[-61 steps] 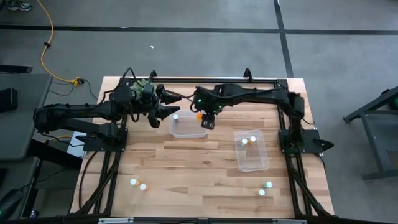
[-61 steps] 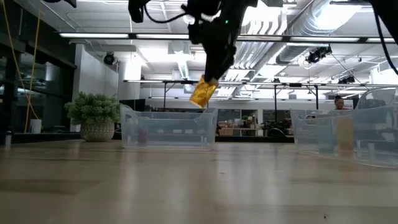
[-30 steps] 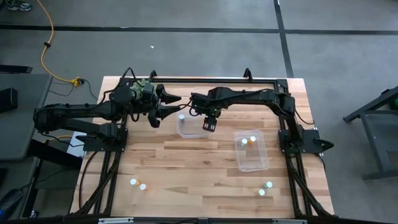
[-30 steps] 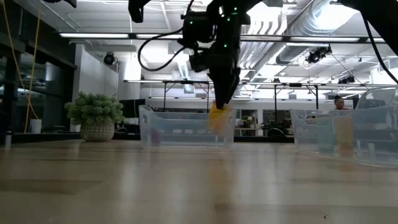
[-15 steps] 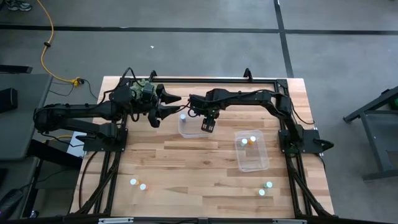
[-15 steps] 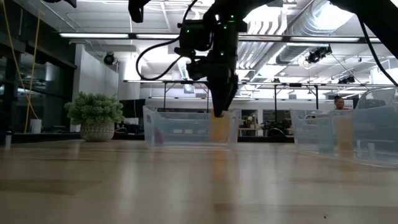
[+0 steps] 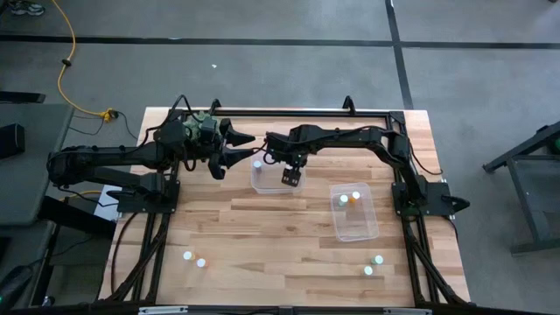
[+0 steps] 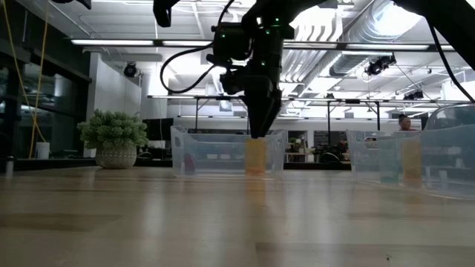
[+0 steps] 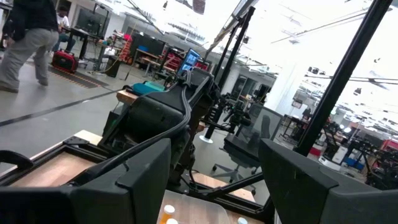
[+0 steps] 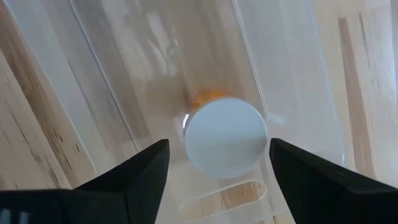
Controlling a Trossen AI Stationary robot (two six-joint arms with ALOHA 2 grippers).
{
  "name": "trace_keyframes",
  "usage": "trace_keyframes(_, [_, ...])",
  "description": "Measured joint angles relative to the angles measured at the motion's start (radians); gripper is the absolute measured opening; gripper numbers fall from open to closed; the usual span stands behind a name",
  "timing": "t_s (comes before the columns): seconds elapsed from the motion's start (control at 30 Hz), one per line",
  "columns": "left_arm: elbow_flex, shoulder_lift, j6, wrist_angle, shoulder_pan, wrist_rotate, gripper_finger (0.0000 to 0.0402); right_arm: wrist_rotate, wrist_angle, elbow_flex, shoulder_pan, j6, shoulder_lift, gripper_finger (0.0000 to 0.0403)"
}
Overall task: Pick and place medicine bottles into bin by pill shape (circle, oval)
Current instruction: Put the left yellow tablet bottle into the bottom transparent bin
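Starting at your left, two medicine bottles [image 7: 193, 259] stand close together on the worktop [image 7: 262, 236] near its front-left corner. Farther back, your left gripper [image 7: 234, 147] hangs above the worktop just beside the back tub [image 7: 261, 184], its fingers spread and holding nothing; in the left wrist view they frame the second tub and its bottles, with the room beyond.

Moving toward the middle, your right gripper [image 7: 293, 178] reaches down over the back tub's right end. In the right wrist view the gripper [image 10: 217, 165] stands wide open, its fingers [image 10: 134, 171] on either side of the orange bottle [image 10: 225, 137] without touching it. That bottle stands upright on the tub floor, white cap up. In the low view the same bottle [image 8: 255, 156] shows through the clear wall directly under the gripper. A white-capped bottle [image 7: 256, 164] sits at the tub's back-left corner.

Farther right, the second tub [image 7: 359, 229] holds two bottles [image 7: 350, 197] at its back end. Two further bottles [image 7: 374, 265] stand on the worktop near the front-right corner.
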Motion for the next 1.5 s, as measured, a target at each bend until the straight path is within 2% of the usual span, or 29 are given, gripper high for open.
trace_keyframes(0.1, [0.0, 0.0, 0.0, 0.0, 0.0, 0.0, 0.0232, -0.04, 0.02, 0.0, -0.001, -0.01, 0.0, 0.0272])
trace_keyframes(0.23, [0.0, 0.0, 0.0, -0.001, 0.0, 0.003, 0.0232, -0.11, -0.006, 0.0, -0.001, -0.118, -0.027, 0.0272])
trace_keyframes(0.33, [0.0, 0.0, -0.002, -0.013, 0.0, 0.004, 0.0232, -0.111, -0.049, -0.007, 0.001, -0.191, -0.079, 0.0272])
trace_keyframes(0.43, [0.0, 0.0, -0.002, -0.026, 0.0, 0.005, 0.0232, -0.114, -0.018, -0.07, -0.002, -0.21, -0.176, 0.0272])
trace_keyframes(0.57, [0.0, 0.0, 0.0, -0.045, 0.0, 0.005, 0.0232, -0.114, 0.167, -0.284, -0.023, -0.169, -0.385, 0.0272])
trace_keyframes(0.77, [0.0, 0.0, 0.038, -0.053, 0.0, -0.001, 0.0232, -0.123, 0.51, -0.683, -0.032, 0.075, -0.723, 0.0272])
trace_keyframes(0.87, [0.0, 0.0, 0.084, -0.053, 0.0, -0.005, 0.0232, -0.153, 0.739, -0.841, -0.016, 0.189, -0.868, 0.0272])
trace_keyframes(0.97, [0.0, 0.0, 0.135, -0.052, 0.0, -0.006, 0.0232, -0.16, 1.005, -0.951, 0.005, 0.237, -0.978, 0.0272])
trace_keyframes(1.1, [0.0, 0.0, 0.198, -0.053, 0.0, -0.018, 0.0232, -0.159, 1.309, -1.038, 0.026, 0.148, -1.057, 0.0272])
trace_keyframes(1.17, [0.0, 0.0, 0.222, -0.054, 0.0, -0.02, 0.0232, -0.15, 1.396, -1.053, 0.034, 0.084, -1.072, 0.0272])
trace_keyframes(1.5, [0.0, 0.0, 0.227, -0.067, 0.0, -0.027, 0.0232, -0.137, 1.426, -1.054, 0.043, 0.058, -1.078, 0.0272])
